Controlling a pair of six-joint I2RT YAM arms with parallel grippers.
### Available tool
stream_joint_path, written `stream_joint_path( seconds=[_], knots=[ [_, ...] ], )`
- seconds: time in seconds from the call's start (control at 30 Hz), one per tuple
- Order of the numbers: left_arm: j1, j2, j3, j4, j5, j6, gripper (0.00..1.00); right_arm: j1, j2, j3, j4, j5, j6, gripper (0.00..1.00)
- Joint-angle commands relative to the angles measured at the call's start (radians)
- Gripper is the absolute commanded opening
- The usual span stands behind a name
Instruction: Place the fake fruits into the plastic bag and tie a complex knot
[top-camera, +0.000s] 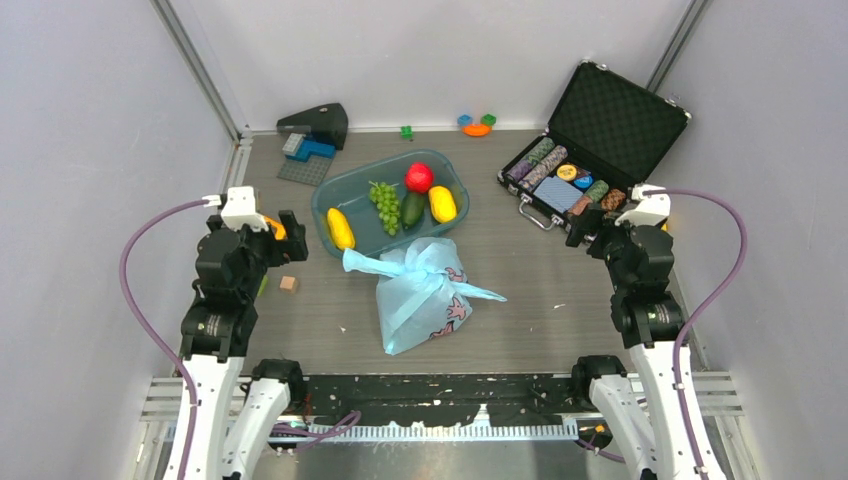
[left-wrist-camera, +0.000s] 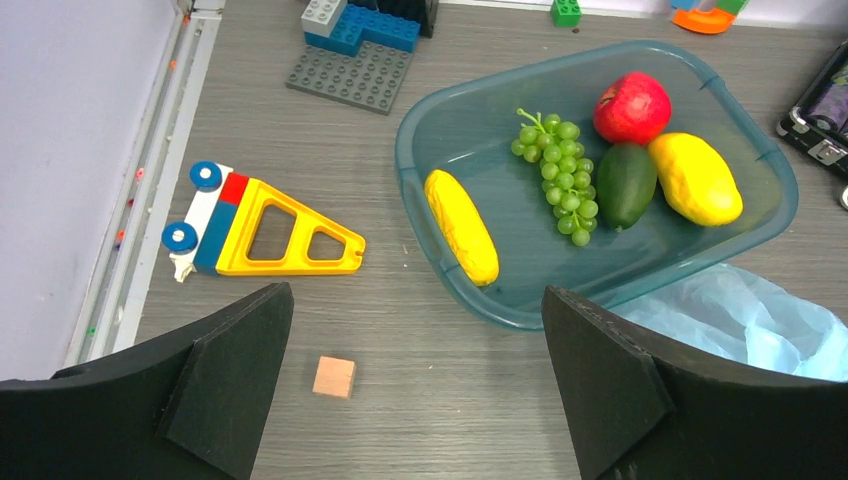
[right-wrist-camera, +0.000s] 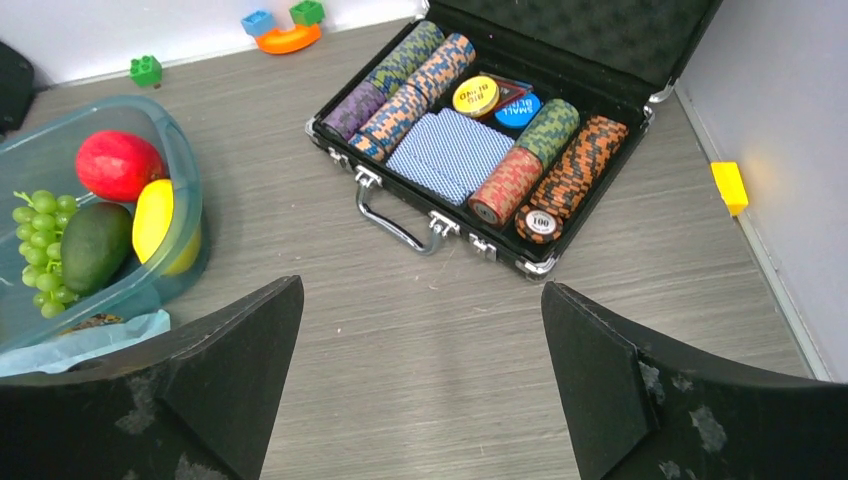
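**Left gripper** (left-wrist-camera: 415, 300): the jaws stand wide apart with nothing between them. It hangs over the left side of the table (top-camera: 560, 300), clear of all task items.

**Right gripper** (right-wrist-camera: 420, 290): the jaws are likewise spread wide and hold nothing. It hangs over the right side of the table, just near of the open poker chip case (top-camera: 590, 150).

**Plastic bag** (top-camera: 425, 310): it lies at the centre of the table, between the two arms and touched by neither. Its far end lies just beside the near wall of the tub (top-camera: 352, 185). Its contents cannot be seen.

**Knot** (top-camera: 425, 262): it sits at the far end of the bag, with one tail pointing left and one pointing right and near.

**Fake fruits**: five lie in the tub, far of the bag. From left to right:
- a long yellow fruit (top-camera: 340, 228)
- a green grape bunch (top-camera: 384, 205)
- a dark green fruit (top-camera: 413, 209)
- a red apple (top-camera: 419, 178), far of the dark green fruit
- a second yellow fruit (top-camera: 442, 203)

**Other items**:
- A tan cube (left-wrist-camera: 334, 377) and a yellow toy vehicle (left-wrist-camera: 260, 225) lie on the table below the left gripper.
- A grey baseplate with blue bricks (top-camera: 310, 160) lies at the far left.
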Motion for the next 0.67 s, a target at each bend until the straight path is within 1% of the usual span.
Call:
stream_joint_path(
  seconds=[0.0,0.63],
  knots=[
    [-0.008,-0.011,0.003,0.069,-0.028,0.020,0.99,-0.004,-0.031,0.010,0.117,0.017,-0.021,0.97],
    [-0.018,-0.006,-0.014,0.084,-0.041,0.010,0.99,-0.004,-0.026,0.011,0.114,0.024,-0.027,0.97]
  ],
)
